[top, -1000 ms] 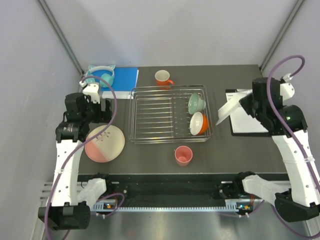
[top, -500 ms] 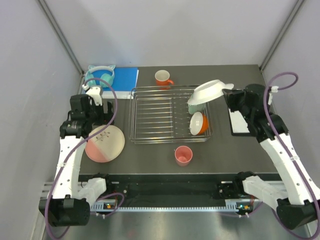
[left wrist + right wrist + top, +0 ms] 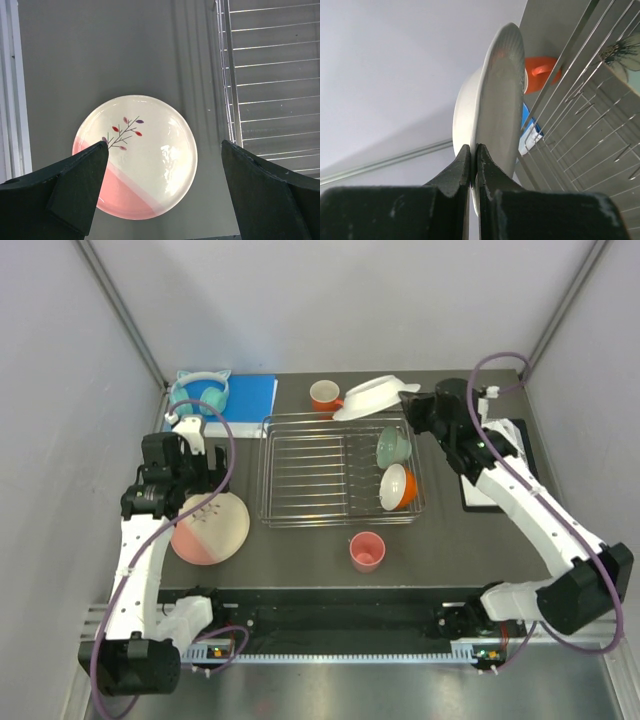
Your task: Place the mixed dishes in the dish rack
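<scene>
Right gripper (image 3: 474, 150), clenched on the rim of the round white plate (image 3: 370, 397), holds it tilted over the far edge of the silver wire dish rack (image 3: 310, 470), beside the orange handled mug (image 3: 325, 396). Left gripper (image 3: 198, 462), jaws spread wide, hangs above the pink-and-cream sprig plate (image 3: 145, 150), which lies flat on the dark table (image 3: 300, 550).

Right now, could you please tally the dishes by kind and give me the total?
Plates: 2 (white plate, pink-and-cream sprig plate)
Bowls: 2 (mint-green bowl, orange bowl)
Cups: 2 (orange mug, pink cup)
Total: 6
</scene>
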Controlling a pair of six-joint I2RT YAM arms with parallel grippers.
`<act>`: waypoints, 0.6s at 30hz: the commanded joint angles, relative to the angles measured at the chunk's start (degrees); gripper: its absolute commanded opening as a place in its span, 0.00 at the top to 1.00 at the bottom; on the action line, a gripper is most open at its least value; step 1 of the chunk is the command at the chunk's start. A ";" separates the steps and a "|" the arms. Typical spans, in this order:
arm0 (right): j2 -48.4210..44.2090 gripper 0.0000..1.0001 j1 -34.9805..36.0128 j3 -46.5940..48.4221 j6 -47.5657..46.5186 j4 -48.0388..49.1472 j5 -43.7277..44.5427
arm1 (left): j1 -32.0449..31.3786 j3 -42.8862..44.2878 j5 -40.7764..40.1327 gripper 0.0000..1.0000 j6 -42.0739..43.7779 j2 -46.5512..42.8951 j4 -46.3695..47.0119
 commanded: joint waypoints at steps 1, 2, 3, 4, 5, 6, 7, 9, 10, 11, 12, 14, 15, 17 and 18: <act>1.49 1.00 3.13 8.76 4.91 9.59 4.31 | -0.02 -0.78 -0.81 0.01 0.28 -1.94 2.37; 3.06 1.00 3.66 10.42 5.09 8.88 5.10 | -0.02 -0.87 -0.90 0.01 0.28 -2.02 2.45; 3.78 1.00 4.27 11.22 5.44 8.01 6.50 | -0.02 -0.96 -0.90 0.01 0.28 -2.02 2.63; 4.48 1.00 5.24 12.35 5.53 5.56 7.48 | -0.02 -1.13 -0.90 0.01 0.28 -2.02 2.63; 6.14 1.00 5.94 14.98 5.96 3.45 8.53 | -0.02 -1.13 -0.90 0.01 0.28 -2.11 2.63; 6.94 1.00 6.38 16.13 6.40 2.03 10.45 | -0.02 -1.13 -0.90 0.01 0.20 -2.02 2.63; 7.73 1.00 7.35 17.28 6.84 -1.11 11.52 | -0.11 -1.22 -0.90 0.01 0.20 -2.28 2.63; 9.84 1.00 8.14 19.66 8.33 -2.63 13.45 | -0.02 -1.40 -0.90 0.01 0.28 -2.72 2.37; 10.37 1.00 8.49 20.01 8.77 -2.99 13.46 | -0.02 -1.40 -0.90 0.01 0.37 -2.99 2.28; 11.51 1.00 8.85 20.88 9.56 -4.56 13.55 | -0.02 -1.40 -0.90 0.01 0.55 -3.25 2.02; 11.87 1.00 9.11 21.33 10.35 -5.53 14.68 | -0.11 -1.40 -1.33 0.01 0.81 -3.86 1.84; 12.66 1.00 9.82 21.86 12.54 -8.16 15.92 | -0.02 -1.48 -1.60 0.01 1.07 -4.48 1.49; 12.66 1.00 9.82 21.77 13.78 -8.87 16.53 | -0.02 -1.40 -1.60 0.01 1.08 -5.09 1.14; 13.18 1.00 9.90 21.86 16.84 -10.54 17.76 | -0.11 -1.40 -1.69 0.01 1.25 -5.80 0.70; 13.36 1.00 10.08 22.12 18.08 -13.07 18.90 | -0.11 -1.31 -1.52 0.01 1.43 -6.32 0.35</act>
